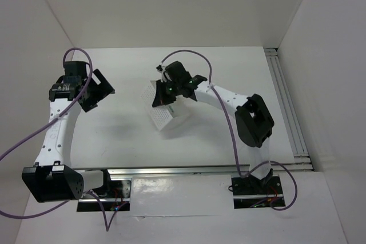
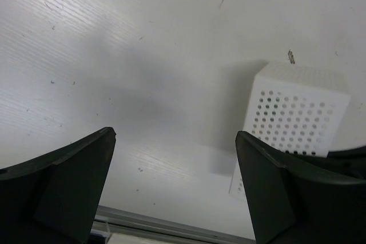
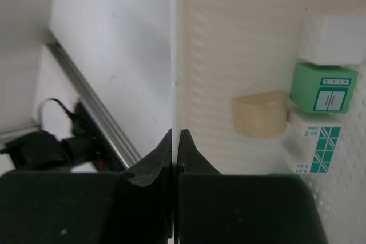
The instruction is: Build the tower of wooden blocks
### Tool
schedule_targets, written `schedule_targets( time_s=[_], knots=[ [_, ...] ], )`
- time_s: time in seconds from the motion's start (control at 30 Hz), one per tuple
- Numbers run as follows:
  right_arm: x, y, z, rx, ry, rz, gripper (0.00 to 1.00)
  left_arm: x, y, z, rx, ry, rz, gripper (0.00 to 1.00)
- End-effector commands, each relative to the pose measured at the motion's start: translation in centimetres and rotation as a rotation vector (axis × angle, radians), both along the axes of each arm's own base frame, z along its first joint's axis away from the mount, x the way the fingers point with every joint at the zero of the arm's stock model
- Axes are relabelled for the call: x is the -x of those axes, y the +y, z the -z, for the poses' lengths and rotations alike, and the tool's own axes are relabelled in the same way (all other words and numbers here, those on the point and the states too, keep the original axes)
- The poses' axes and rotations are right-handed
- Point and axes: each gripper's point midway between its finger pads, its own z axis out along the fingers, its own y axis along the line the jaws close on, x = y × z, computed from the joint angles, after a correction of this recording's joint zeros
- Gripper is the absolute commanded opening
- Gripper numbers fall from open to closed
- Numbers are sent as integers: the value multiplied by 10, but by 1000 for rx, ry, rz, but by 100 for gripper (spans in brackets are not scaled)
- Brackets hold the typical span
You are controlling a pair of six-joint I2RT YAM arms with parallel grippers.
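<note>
A white perforated basket [image 1: 166, 117] stands tilted at the table's middle. My right gripper [image 1: 162, 92] is shut on its thin side wall [image 3: 175, 55], one finger inside and one outside, with the right gripper [image 3: 176, 132] pinching the rim. Inside the basket lie loose wooden blocks: a pale tan half-round piece [image 3: 260, 114], a green block [image 3: 322, 88], a plain white block [image 3: 331, 39] and a white block with teal pattern [image 3: 313, 150]. No stacked wood block tower is in view. My left gripper [image 1: 97, 90] hangs open at the far left, and the left gripper [image 2: 174, 135] holds nothing; the basket [image 2: 297, 112] is to its right.
An aluminium rail [image 1: 289, 107] runs along the table's right side and another rail [image 1: 189, 170] along the near edge by the arm bases. White walls enclose the table at the back and on both sides.
</note>
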Motion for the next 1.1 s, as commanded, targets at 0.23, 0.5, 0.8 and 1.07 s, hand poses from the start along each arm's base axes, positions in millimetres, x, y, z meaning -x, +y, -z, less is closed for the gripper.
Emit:
schedule_targets(
  time_s=[0.23, 0.5, 0.8, 1.07],
  knots=[
    [-30, 52, -78, -583, 176, -121, 0, -8, 2, -30, -20, -100, 15, 100],
    [-25, 48, -102, -905, 302, -189, 0, -5, 3, -35, -34, -117, 28, 100],
    [-15, 30, -97, -1113, 424, -265, 0, -3, 3, -34, -40, -116, 35, 100],
    [-13, 17, -83, -1182, 454, -261, 0, -3, 4, -34, -47, -115, 29, 100]
  ],
)
